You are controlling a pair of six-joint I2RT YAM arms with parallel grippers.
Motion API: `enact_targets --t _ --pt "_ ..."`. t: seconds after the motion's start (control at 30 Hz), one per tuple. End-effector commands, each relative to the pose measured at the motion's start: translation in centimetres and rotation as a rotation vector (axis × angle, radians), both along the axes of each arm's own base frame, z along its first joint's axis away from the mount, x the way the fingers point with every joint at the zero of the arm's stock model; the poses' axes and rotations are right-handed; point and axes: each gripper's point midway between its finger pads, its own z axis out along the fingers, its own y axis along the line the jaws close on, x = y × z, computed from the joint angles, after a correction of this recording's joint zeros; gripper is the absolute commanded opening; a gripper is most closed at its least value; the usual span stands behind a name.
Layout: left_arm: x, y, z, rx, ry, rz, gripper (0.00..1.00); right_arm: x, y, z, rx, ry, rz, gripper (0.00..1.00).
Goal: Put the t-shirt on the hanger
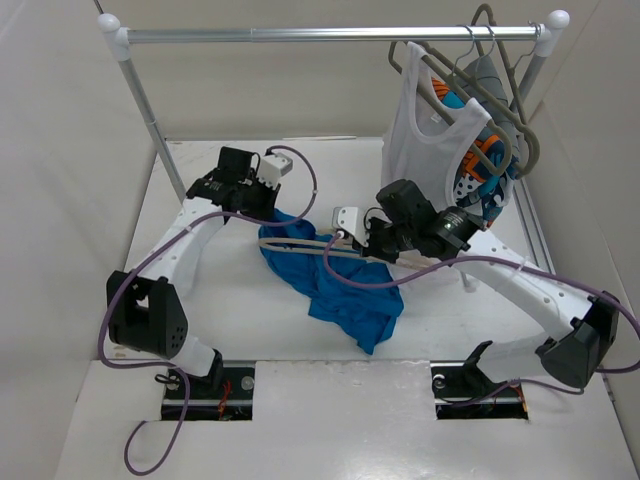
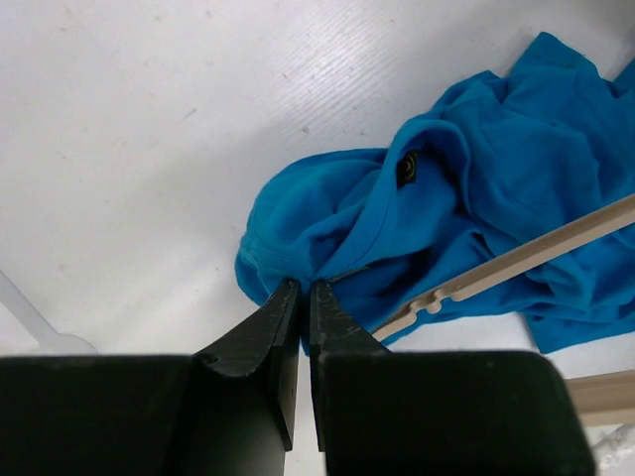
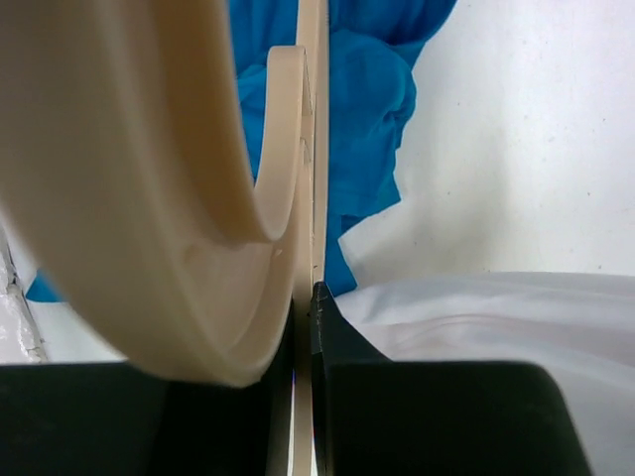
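Observation:
The bright blue t-shirt [image 1: 335,285] lies crumpled on the white table between the arms. The beige hanger [image 1: 300,243] lies across its upper part, and its arm shows over the cloth in the left wrist view [image 2: 516,256]. My left gripper [image 1: 268,213] is at the shirt's far left edge, and the left wrist view shows it [image 2: 303,288] shut on a fold of the t-shirt [image 2: 466,188]. My right gripper [image 1: 362,246] is shut on the hanger. In the right wrist view, the hanger [image 3: 149,198] fills the left side above the gripper [image 3: 306,293], with the t-shirt [image 3: 362,99] behind.
A garment rack bar [image 1: 330,35] spans the back. At its right end grey hangers [image 1: 505,75] carry a white tank top [image 1: 425,135] and an orange-and-blue patterned garment [image 1: 487,165]. White cloth [image 3: 496,317] lies close beside the right fingers.

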Motion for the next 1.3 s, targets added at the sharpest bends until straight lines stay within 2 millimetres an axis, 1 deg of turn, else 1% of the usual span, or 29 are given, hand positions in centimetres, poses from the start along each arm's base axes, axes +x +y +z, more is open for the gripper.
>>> enact_targets --t 0.0,0.13,0.17,0.23,0.3,0.33,0.4,0.47,0.53,0.57,0.6,0.73,0.77,0.8,0.83,0.87,0.9,0.93,0.97,1.0,1.03,1.07,1.1,1.13,1.17,1.2,1.23,1.27 --pt "-0.5 -0.6 2.1 -0.054 0.002 -0.004 0.0 0.4 0.6 1.7 0.044 -0.056 0.01 0.0" --pt "-0.9 -0.7 2.3 -0.047 0.0 -0.008 0.0 0.6 -0.3 2.2 0.035 -0.073 -0.046 0.0" --pt "-0.8 -0.5 2.6 -0.036 -0.016 -0.011 0.0 0.6 -0.7 3.5 0.059 -0.099 -0.066 0.0" --pt "-0.9 -0.4 2.1 -0.01 -0.018 -0.012 0.0 1.1 -1.7 4.2 0.051 -0.136 -0.122 0.0" --pt "-0.9 -0.4 2.1 -0.005 -0.022 -0.019 0.0 1.3 -2.5 5.7 0.066 -0.17 -0.171 0.0" --pt "-1.1 -0.7 2.4 -0.007 -0.031 -0.03 0.0 1.6 -2.8 5.7 0.055 -0.181 -0.188 0.0" --pt "-1.1 -0.6 2.4 -0.001 -0.033 -0.024 0.0 1.8 -2.6 6.3 0.069 -0.193 -0.189 0.0" --pt "-1.1 -1.0 2.8 -0.013 -0.033 -0.02 0.0 1.9 -2.1 6.7 0.095 -0.204 -0.181 0.0" --pt "-1.0 -1.3 3.2 -0.027 -0.036 -0.019 0.0 1.7 -1.7 5.3 0.083 -0.172 -0.161 0.0" --pt "-0.9 -1.3 3.6 -0.031 -0.046 -0.019 0.0 1.8 -1.2 5.3 0.096 -0.164 -0.146 0.0" --pt "-1.0 -1.6 3.6 -0.031 -0.046 -0.028 0.0 1.7 -1.2 4.9 0.089 -0.158 -0.145 0.0" --pt "-1.1 -1.8 3.6 -0.043 -0.039 -0.027 0.0 1.8 -1.0 4.0 0.092 -0.152 -0.151 0.0" --pt "-1.3 -1.7 3.5 -0.04 -0.03 -0.027 0.0 2.0 -0.9 4.1 0.099 -0.158 -0.152 0.0" --pt "-1.3 -2.1 3.9 -0.058 -0.034 -0.041 0.0 1.9 -1.0 3.7 0.091 -0.151 -0.151 0.0" --pt "-1.4 -2.3 4.3 -0.066 -0.034 -0.049 0.0 2.2 -0.7 3.1 0.082 -0.143 -0.151 0.0" --pt "-1.8 -2.5 4.4 -0.064 -0.024 -0.057 0.0 2.4 -0.5 3.2 0.088 -0.148 -0.151 0.0" --pt "-2.1 -3.4 5.0 -0.066 -0.03 -0.082 0.0 2.5 -0.4 2.6 0.075 -0.137 -0.151 0.0" --pt "-2.8 -3.8 5.2 -0.072 -0.026 -0.102 0.0 3.1 0.2 3.2 0.096 -0.155 -0.152 0.0" --pt "-3.0 -4.4 5.6 -0.074 -0.031 -0.118 0.0 3.6 0.7 3.3 0.1 -0.159 -0.152 0.0" --pt "-3.7 -4.9 6.7 -0.092 -0.045 -0.142 0.0 3.8 1.1 3.1 0.105 -0.155 -0.145 0.0" --pt "-4.5 -6.1 6.8 -0.116 -0.035 -0.189 0.0 4.5 1.8 3.3 0.117 -0.165 -0.145 0.0" --pt "-4.8 -6.6 8.0 -0.136 -0.057 -0.21 0.0 4.8 2.1 3.4 0.123 -0.17 -0.145 0.0" --pt "-5.1 -6.9 8.4 -0.154 -0.051 -0.217 0.0 5.0 2.8 3.9 0.136 -0.181 -0.137 0.0" --pt "-5.9 -7.9 9.7 -0.19 -0.053 -0.264 0.0 5.1 3.2 3.8 0.144 -0.177 -0.127 0.0" --pt "-6.2 -8.2 10.4 -0.206 -0.059 -0.293 0.0 5.6 3.9 4.5 0.168 -0.203 -0.109 0.0" --pt "-6.6 -8.5 11.0 -0.223 -0.062 -0.322 0.0 5.8 4.4 4.5 0.179 -0.205 -0.102 0.0" --pt "-7.3 -8.7 11.5 -0.238 -0.048 -0.353 0.0 5.8 4.6 4.3 0.184 -0.211 -0.089 0.0" --pt "-8.3 -9.6 12.6 -0.272 -0.052 -0.414 0.0 6.0 4.8 4.6 0.195 -0.221 -0.089 0.0"
